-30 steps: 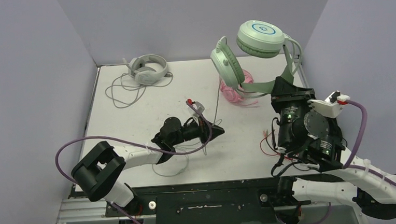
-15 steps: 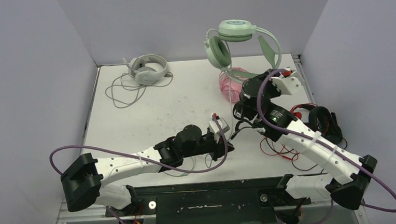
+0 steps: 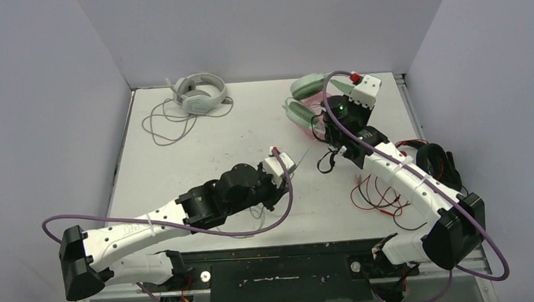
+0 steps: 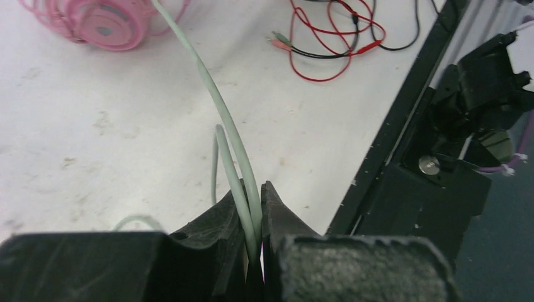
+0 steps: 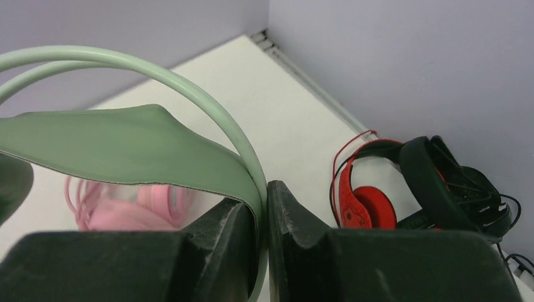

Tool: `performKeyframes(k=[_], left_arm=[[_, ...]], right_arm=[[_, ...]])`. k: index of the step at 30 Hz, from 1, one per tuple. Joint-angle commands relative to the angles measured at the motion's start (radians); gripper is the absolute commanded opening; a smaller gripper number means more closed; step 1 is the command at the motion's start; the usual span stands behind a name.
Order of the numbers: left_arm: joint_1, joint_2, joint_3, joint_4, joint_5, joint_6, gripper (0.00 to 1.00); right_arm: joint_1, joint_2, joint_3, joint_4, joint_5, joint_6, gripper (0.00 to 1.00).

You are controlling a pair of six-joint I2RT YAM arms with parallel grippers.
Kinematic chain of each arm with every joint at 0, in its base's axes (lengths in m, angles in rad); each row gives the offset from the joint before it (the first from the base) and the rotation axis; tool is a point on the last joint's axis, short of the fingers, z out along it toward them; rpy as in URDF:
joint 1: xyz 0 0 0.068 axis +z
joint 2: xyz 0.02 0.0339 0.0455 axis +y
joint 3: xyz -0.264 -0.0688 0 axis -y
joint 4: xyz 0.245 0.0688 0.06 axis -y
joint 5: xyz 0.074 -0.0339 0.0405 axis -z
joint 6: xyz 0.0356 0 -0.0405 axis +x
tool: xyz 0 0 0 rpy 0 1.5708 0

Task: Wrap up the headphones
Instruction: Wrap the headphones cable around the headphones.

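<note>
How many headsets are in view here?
4: grey-white headset, far-left corner; mint green headset, far centre, band in right gripper; pink headset, below it; black-and-red headset, right edge. None seem hidden.

Wide bare worktop [image 3: 215, 150] through the middle and down the left edge, so there's easy passage there. The far left corner is taken by the grey-white headset [image 3: 198, 93], its cable [image 3: 164, 123] looping loosely toward the centre. The far right is crowded: mint headset [image 3: 308, 87] held up above the pink headset [image 3: 313, 120], with the right arm [image 3: 391, 171] reaching over both. The mint cable [image 4: 220, 108] rises off the worktop, pinched in the left tool [image 4: 253, 190], making a line across the centre. The black-and-red headset [image 3: 436, 163] and red leads [image 3: 379, 197] clutter the right edge. The left arm [image 3: 184, 212] reaches from the near left corner over the centre. Walls [image 3: 263, 25] close three sides.
</note>
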Motion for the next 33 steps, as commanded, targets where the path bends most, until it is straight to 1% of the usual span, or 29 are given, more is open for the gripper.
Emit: performKeyframes(k=[1, 6, 9, 11, 13, 14, 18, 21, 23, 24, 25, 27, 28, 33], left_arm=[[-0.006, -0.058, 0.114, -0.146, -0.179, 0.103, 0.00], [0.007, -0.055, 0.198, -0.200, -0.305, 0.217, 0.00], [0.030, -0.037, 0.241, -0.225, -0.354, 0.272, 0.00], [0.060, -0.025, 0.253, -0.227, -0.371, 0.311, 0.00], [0.087, -0.016, 0.253, -0.228, -0.396, 0.348, 0.00], [0.103, -0.011, 0.254, -0.231, -0.402, 0.362, 0.00], [0.168, -0.004, 0.246, -0.216, -0.401, 0.399, 0.00], [0.229, -0.003, 0.228, -0.185, -0.364, 0.427, 0.01], [0.268, -0.003, 0.213, -0.152, -0.318, 0.452, 0.04], [0.285, -0.001, 0.208, -0.144, -0.291, 0.466, 0.05], [0.297, 0.005, 0.209, -0.147, -0.279, 0.476, 0.05], [0.307, 0.024, 0.239, -0.178, -0.279, 0.481, 0.06], [0.309, 0.032, 0.250, -0.194, -0.281, 0.480, 0.07], [0.310, 0.062, 0.277, -0.232, -0.344, 0.495, 0.08]], right_arm=[[0.004, -0.046, -0.064, 0.008, -0.281, -0.078, 0.00], [0.076, -0.098, -0.121, -0.065, -0.411, -0.186, 0.00], [0.162, -0.113, -0.124, -0.141, -0.424, -0.215, 0.00], [0.195, -0.115, -0.118, -0.193, -0.487, -0.237, 0.00], [0.207, -0.122, -0.119, -0.233, -0.590, -0.260, 0.00], [0.210, -0.129, -0.128, -0.241, -0.644, -0.272, 0.00], [0.216, -0.138, -0.140, -0.303, -0.768, -0.273, 0.00], [0.227, -0.158, -0.152, -0.308, -0.876, -0.291, 0.00], [0.244, -0.172, -0.152, -0.310, -0.935, -0.304, 0.00], [0.254, -0.172, -0.146, -0.322, -0.928, -0.296, 0.00], [0.266, -0.167, -0.135, -0.344, -0.881, -0.281, 0.00], [0.283, -0.149, -0.115, -0.396, -0.716, -0.238, 0.00], [0.284, -0.141, -0.106, -0.419, -0.669, -0.222, 0.00], [0.286, -0.132, -0.091, -0.441, -0.607, -0.230, 0.00]])
